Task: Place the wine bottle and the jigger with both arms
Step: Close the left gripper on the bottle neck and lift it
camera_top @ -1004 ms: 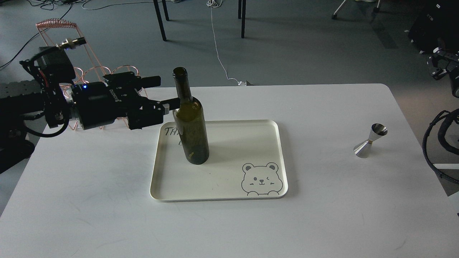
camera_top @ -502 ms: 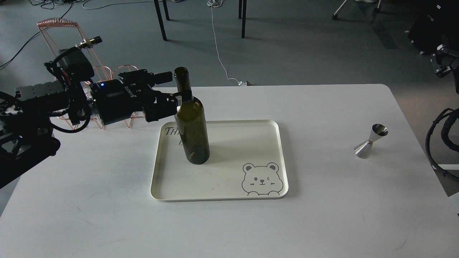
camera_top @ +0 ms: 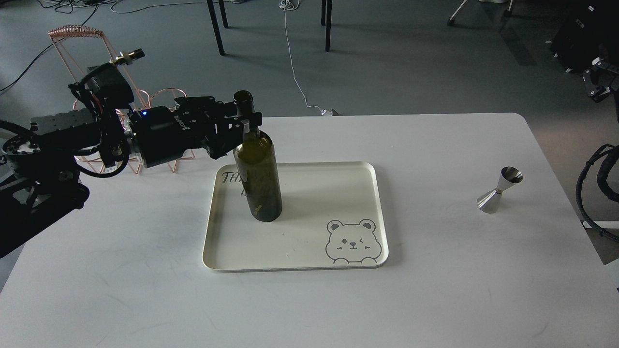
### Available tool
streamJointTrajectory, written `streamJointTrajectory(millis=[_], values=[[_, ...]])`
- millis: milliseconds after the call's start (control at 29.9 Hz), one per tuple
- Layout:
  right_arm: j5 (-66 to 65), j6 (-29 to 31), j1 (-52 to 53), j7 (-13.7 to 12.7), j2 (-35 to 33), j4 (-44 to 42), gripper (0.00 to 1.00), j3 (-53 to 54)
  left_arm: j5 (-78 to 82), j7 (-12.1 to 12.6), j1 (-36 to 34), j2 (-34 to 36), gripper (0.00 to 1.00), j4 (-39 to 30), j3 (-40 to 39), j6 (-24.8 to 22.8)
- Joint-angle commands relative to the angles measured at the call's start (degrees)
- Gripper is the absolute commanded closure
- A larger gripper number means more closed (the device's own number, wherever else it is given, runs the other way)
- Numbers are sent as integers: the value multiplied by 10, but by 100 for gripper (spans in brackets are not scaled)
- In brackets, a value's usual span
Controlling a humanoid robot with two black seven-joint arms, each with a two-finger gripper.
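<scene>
The dark olive-green wine bottle (camera_top: 258, 179) stands upright on the cream tray (camera_top: 338, 193), in its left half. My left gripper (camera_top: 246, 112) comes in from the left at the level of the bottle's neck. One finger (camera_top: 251, 118) lies across the front of the neck and the other is behind it, so the gripper looks closed on the neck. The steel jigger (camera_top: 500, 191) stands upright on the table at the right, apart from everything. A black part of my right arm (camera_top: 599, 79) shows at the right edge, far above the jigger; its fingers cannot be made out.
A copper wire rack (camera_top: 92, 72) stands at the table's back left, behind my left arm. The tray has a bear drawing (camera_top: 352, 241) at its front right. Black cables (camera_top: 592, 186) hang at the table's right edge. Chair legs and cables are on the floor beyond.
My left gripper moved right to the bottle's neck, and its fingers came together around the neck. The bottle and jigger have not moved.
</scene>
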Motion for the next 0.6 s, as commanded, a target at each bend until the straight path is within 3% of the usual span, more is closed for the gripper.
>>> streamJointTrajectory(millis=[0, 100, 268, 569], values=[[0, 0, 0, 0, 0, 0, 6, 0, -1, 0, -1, -1, 56, -1, 0, 0], [0, 0, 0, 0, 0, 0, 6, 0, -1, 0, -1, 0, 60, -1, 0, 0], [0, 0, 0, 0, 0, 0, 5, 0, 5, 0, -1, 0, 75, -1, -1, 0], [0, 0, 5, 0, -1, -1, 5, -1, -1, -1, -18, 24, 79, -7, -17, 0]])
